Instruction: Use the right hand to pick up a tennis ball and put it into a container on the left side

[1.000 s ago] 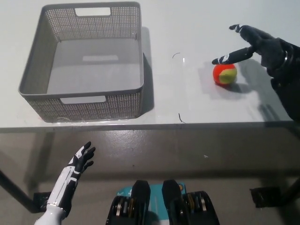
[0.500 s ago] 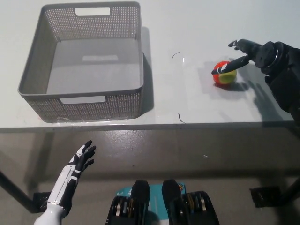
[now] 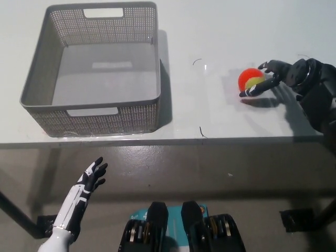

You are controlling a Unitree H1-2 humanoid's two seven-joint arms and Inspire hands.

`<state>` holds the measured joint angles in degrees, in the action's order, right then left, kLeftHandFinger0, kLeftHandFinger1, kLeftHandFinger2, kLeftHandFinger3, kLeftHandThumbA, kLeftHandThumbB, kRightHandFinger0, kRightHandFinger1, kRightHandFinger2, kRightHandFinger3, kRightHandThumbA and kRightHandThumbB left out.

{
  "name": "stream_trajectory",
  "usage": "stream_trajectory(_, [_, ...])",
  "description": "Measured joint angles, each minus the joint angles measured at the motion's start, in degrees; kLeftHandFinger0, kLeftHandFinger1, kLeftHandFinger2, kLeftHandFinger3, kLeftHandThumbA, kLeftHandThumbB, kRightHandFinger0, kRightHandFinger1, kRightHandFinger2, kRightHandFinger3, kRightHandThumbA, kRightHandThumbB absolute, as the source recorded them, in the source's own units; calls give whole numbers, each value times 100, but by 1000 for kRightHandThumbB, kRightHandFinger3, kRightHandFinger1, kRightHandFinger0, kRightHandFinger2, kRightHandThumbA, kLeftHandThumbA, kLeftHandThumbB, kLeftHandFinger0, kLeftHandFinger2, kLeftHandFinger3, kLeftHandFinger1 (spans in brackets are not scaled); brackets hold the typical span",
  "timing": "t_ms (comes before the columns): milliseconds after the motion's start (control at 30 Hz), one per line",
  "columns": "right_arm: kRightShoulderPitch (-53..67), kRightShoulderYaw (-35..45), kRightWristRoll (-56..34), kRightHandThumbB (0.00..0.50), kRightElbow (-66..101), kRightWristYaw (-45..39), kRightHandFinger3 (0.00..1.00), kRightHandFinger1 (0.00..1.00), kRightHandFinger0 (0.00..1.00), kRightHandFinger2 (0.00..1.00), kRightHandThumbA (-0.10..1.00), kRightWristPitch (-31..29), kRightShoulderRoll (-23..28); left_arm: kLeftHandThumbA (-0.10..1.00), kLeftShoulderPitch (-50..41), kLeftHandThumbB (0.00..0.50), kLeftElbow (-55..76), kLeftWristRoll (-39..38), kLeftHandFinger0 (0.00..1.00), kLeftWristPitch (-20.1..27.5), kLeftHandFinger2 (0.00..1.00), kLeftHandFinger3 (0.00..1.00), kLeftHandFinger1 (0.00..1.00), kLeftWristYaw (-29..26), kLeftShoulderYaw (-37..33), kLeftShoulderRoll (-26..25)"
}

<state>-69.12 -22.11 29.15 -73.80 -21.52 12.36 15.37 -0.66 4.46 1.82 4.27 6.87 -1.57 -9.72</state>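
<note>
Orange-and-yellow tennis ball [image 3: 251, 80] at the right of the frame, my black right hand [image 3: 283, 76] reaching round it.

The ball lies on the white desk [image 3: 210, 37]; my fingers [image 3: 257, 89] are spread around its right and lower side, one apparently touching, nothing gripped yet. I judge this the grasp step: next I must close firmly on the ball without nudging it away, then lift and carry it across to the grey mesh basket [image 3: 38, 79] in the upper left. My white left hand [image 3: 86, 181] rests open, low at the lower left, below the desk edge.
</note>
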Motion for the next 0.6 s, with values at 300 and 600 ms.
stream_trajectory(300, [-36,31,-105,455,-228,111,1000,1000,1000,1000,1000,-43,-92,1000,19,169,0,0,1000,1,1000,1000,1000,0,2,-1])
stream_trajectory(600, [-38,5,-109,460,-245,176,1000,1000,1000,1000,1000,-78,-98,1000,23,161,0,8,1000,1,1000,1000,1000,0,1,-1])
